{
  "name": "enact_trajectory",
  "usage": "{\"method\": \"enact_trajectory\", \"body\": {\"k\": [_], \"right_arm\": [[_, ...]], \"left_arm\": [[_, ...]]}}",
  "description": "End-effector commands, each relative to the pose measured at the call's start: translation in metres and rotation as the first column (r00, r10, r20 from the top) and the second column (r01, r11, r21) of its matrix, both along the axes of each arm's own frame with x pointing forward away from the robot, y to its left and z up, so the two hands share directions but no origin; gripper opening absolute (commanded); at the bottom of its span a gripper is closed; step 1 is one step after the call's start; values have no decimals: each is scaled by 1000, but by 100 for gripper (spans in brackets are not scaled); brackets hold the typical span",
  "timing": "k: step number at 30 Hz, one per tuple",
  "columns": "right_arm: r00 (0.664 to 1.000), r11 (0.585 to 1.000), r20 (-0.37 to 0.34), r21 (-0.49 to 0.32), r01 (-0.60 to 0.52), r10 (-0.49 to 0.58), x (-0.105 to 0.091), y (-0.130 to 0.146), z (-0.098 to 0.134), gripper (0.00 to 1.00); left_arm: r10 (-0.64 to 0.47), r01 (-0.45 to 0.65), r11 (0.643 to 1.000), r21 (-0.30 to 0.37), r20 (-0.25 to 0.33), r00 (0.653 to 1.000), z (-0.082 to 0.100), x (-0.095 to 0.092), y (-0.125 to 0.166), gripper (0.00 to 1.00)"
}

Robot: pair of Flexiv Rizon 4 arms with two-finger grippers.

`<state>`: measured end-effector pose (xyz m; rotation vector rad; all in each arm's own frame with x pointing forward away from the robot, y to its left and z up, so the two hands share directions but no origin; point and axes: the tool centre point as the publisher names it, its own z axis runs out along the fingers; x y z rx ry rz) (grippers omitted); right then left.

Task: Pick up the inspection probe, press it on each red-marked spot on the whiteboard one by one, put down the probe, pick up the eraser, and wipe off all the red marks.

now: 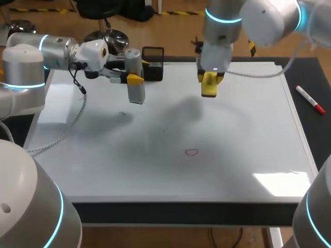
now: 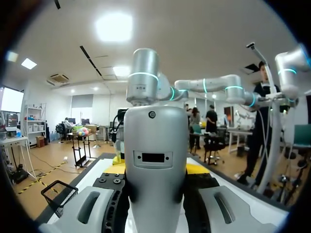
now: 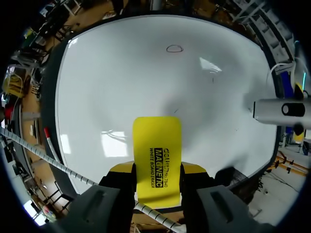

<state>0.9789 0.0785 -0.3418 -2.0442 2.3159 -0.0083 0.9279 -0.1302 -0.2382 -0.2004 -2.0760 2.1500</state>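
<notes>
A white whiteboard (image 1: 232,129) covers most of the dark table (image 1: 316,77), glossy enough to mirror the ceiling lights. One small red mark (image 1: 192,152), a thin drawn ring, sits a little below the centre of the head view; I can make out no other red on the board.

The left gripper (image 1: 133,78), in the upper left of the frame, is clamped on the inspection probe (image 1: 136,92), a pale grey block that hangs upright above the board's far edge, just beside a black wire basket (image 1: 153,62). The wrist view shows the fingers on its two broad sides. It looks like a rigid, smooth shell, so it could probably slip if pressed at a tilt; a grip across the flat faces seems right.

The right gripper (image 1: 211,77), in the upper middle, pinches the yellow eraser (image 1: 209,88) by its long edges, well apart from the red mark and seemingly above the board. The eraser looks light and stiff, and should wipe best laid flat.

A red marker (image 1: 310,99) lies on the table off the board's right edge.
</notes>
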Motion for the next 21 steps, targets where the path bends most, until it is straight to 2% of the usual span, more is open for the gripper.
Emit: {"method": "enact_trajectory", "body": {"k": [1,13,21], "right_arm": [[999,1000,30,19,-15,15,-26,17,0,0],[998,994,-10,94,-58,59,-98,54,-13,0],[993,989,-33,99,-106,110,-129,75,-12,0]], "left_arm": [[2,-2,1000,0,2,1000,1,-1,0,0],[2,-2,1000,0,2,1000,1,-1,0,0],[2,-2,1000,0,2,1000,1,-1,0,0]]}}
